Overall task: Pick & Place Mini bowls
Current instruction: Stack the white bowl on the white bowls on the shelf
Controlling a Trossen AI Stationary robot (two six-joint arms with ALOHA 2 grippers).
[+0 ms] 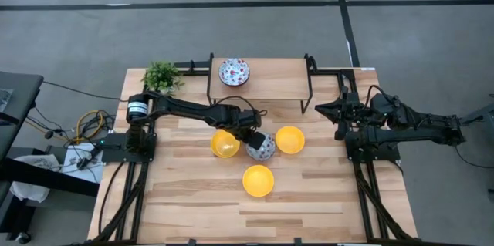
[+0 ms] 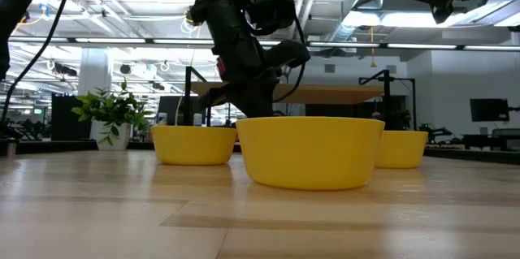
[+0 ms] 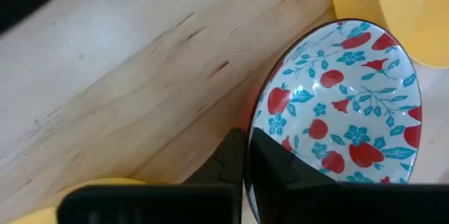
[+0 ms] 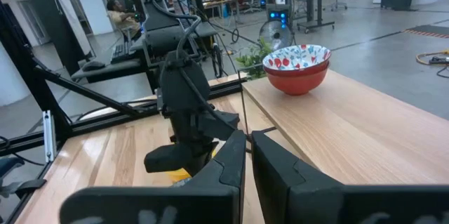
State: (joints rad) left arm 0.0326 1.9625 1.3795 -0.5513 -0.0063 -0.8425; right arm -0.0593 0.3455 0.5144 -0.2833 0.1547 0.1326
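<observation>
My left gripper (image 1: 252, 138) reaches to the table's middle and is shut on a white bowl with a red-and-blue floral pattern (image 1: 262, 148) (image 3: 344, 97). Three glossy yellow bowls stand on the table around it: one to its left (image 1: 225, 144), one to its right (image 1: 289, 139), one nearer (image 1: 258, 180) (image 2: 310, 152). In the low view that near bowl hides the held one. A second floral bowl, red outside (image 1: 234, 72) (image 4: 296, 66), stands on the raised wooden shelf. My right gripper (image 1: 330, 109) (image 4: 248, 147) waits shut at the table's right side. My left gripper holds the floral bowl by its rim (image 3: 254, 115), on the side toward the left yellow bowl. One finger (image 3: 280, 164) is inside the bowl and the other (image 3: 228, 161) outside. The fingers come from above, slanting from the left. The bowl sits tilted; its underside is hidden.
A small green potted plant (image 1: 162, 76) (image 2: 114, 113) stands at the far left corner. The shelf on black metal legs (image 1: 262, 84) spans the far middle. Bare wood lies toward the near edge (image 1: 255, 219). Cables and equipment sit off the table's left side.
</observation>
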